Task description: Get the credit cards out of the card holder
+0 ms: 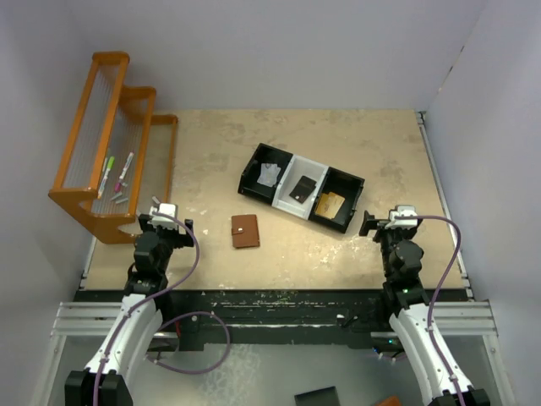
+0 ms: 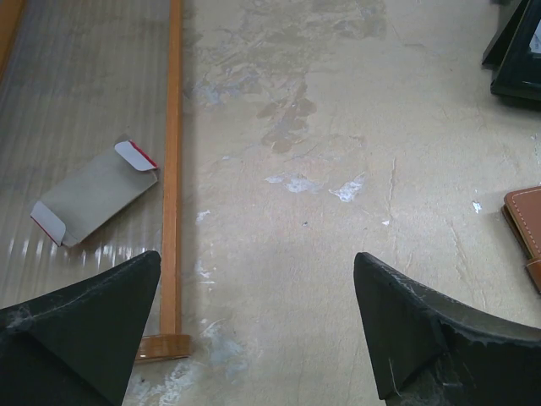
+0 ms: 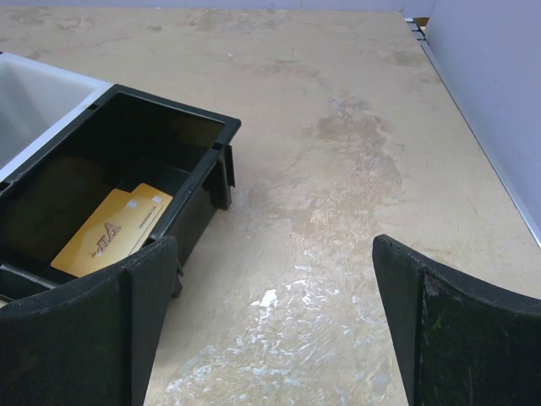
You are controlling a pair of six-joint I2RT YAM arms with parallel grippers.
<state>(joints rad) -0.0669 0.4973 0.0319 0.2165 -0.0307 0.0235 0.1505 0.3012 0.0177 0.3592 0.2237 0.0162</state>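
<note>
While the brown card holder (image 1: 245,231) lies shut, my left gripper (image 2: 256,262) and right gripper (image 3: 275,245) hang spread and empty. A gold credit card (image 3: 114,233) sits in the tray's (image 3: 177,106) right compartment.

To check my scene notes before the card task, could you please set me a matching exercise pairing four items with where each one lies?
Things
1. white paper scrap
2. black card
3. gold card
4. brown wallet

Places
A. on the tabletop, outside the tray
B. tray's black end compartment nearer the orange rack
C. tray's white middle compartment
D. tray's black end compartment farther from the rack

Pairs: 1-B; 2-C; 3-D; 4-A
</note>
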